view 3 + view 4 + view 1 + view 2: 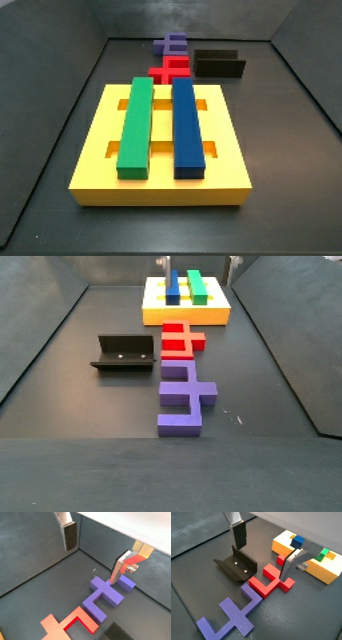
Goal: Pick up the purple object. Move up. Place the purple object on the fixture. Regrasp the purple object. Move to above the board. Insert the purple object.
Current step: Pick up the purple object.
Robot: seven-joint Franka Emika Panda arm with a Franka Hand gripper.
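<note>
Dark floor (80,356): tool (264,549) jaws wide apart, empty, above purple object (103,594), touching nothing.

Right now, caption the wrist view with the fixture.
Open hand above the floor, with fixture, red cross and purple object.

The gripper (264,553) hangs above the floor, its fingers (238,534) flat brushed-silver metal faced with dull dark pads. Below it, the purple object (234,614) looks matt, smooth plastic. Beside that, the red block (270,581) is equally matt. The fixture (236,566) is dark, faintly sheened metal. Beyond the gripper, the board (319,568) is smooth yellow.
</note>
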